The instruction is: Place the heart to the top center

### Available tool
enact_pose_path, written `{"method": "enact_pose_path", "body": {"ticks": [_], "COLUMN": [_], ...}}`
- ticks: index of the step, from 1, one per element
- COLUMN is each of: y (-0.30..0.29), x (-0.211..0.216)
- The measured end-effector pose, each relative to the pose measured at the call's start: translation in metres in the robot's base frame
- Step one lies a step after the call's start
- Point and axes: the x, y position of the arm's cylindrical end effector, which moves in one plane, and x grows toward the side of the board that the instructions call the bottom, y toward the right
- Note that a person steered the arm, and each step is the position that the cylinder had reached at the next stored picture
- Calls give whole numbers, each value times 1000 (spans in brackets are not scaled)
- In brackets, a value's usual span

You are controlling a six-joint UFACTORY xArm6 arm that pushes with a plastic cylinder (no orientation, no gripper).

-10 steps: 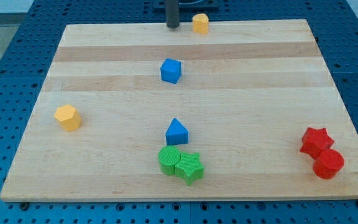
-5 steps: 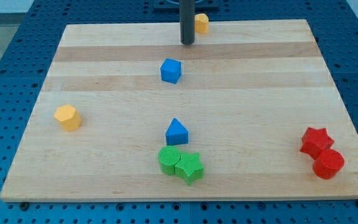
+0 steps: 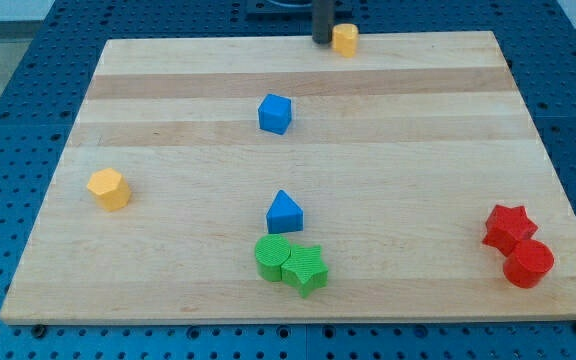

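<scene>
A small yellow block (image 3: 345, 40), its shape too small to make out for sure, sits at the board's top edge, a little right of centre. My tip (image 3: 322, 41) is at the top edge, touching or almost touching the yellow block's left side. The rod runs up out of the view's top. A second yellow block, a hexagon (image 3: 109, 189), lies at the view's left, far from the tip.
A blue cube (image 3: 276, 113) lies below and left of the tip. A blue triangular block (image 3: 284, 212) sits above a green cylinder (image 3: 272, 257) and a green star (image 3: 306, 269). A red star (image 3: 508, 227) and a red cylinder (image 3: 528, 264) sit at the bottom right.
My tip dipped down onto the board, then moved up and right to the top edge. The top yellow block has shifted a little to the right. The other blocks have not moved.
</scene>
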Motion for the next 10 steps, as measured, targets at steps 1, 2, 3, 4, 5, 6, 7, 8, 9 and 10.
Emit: {"method": "enact_pose_path", "body": {"ticks": [1,2,3,4,5,6,7,8,9,10], "y": [7,16,27,83,120,121,121,108,84,63], "x": [33,68,102,107,80,54,36,34,34,37]}}
